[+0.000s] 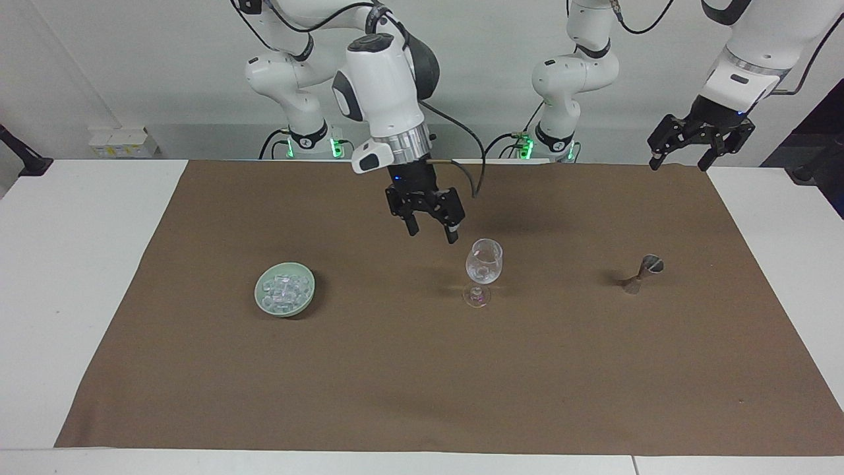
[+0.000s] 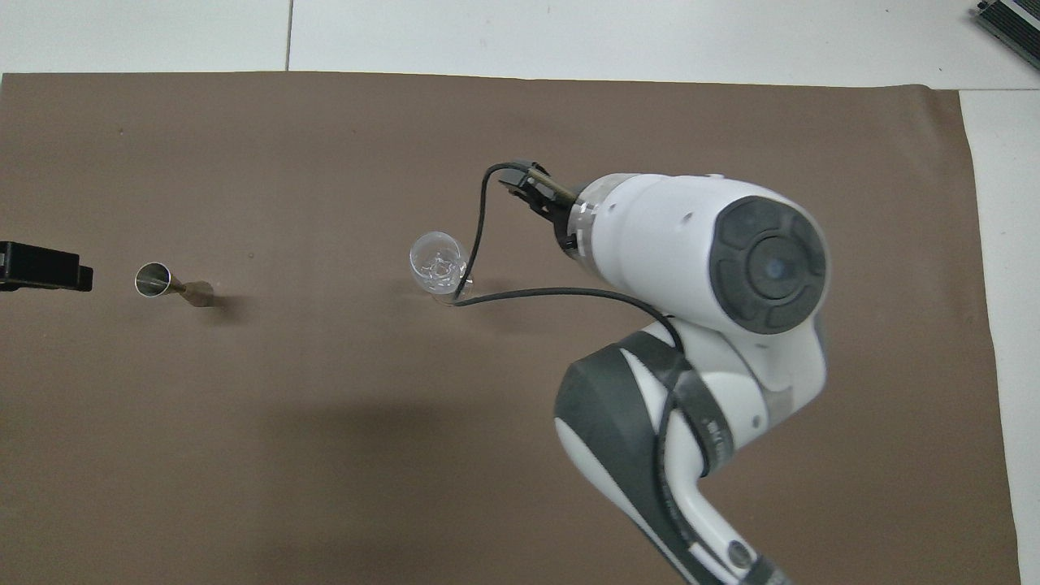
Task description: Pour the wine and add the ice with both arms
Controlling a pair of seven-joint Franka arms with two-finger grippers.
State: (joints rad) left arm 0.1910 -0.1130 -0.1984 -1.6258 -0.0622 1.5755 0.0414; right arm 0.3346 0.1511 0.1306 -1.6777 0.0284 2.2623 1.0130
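Observation:
A clear stemmed glass (image 1: 484, 262) (image 2: 437, 266) stands mid-mat with something small and clear in its bowl. The ice (image 1: 285, 287) is a heap of glassy cubes in a pale green bowl (image 1: 270, 305) toward the right arm's end. My right gripper (image 1: 432, 235) hangs open and empty over the mat between glass and bowl, close beside the glass. In the overhead view its own arm hides the bowl. My left gripper (image 1: 680, 163) waits open, raised over the mat's corner at the left arm's end. Wine is out of view.
A small metal jigger (image 1: 643, 272) (image 2: 166, 282) stands on the brown mat (image 1: 422, 382) toward the left arm's end, level with the glass. The right arm's black cable (image 2: 552, 294) droops over the glass in the overhead view.

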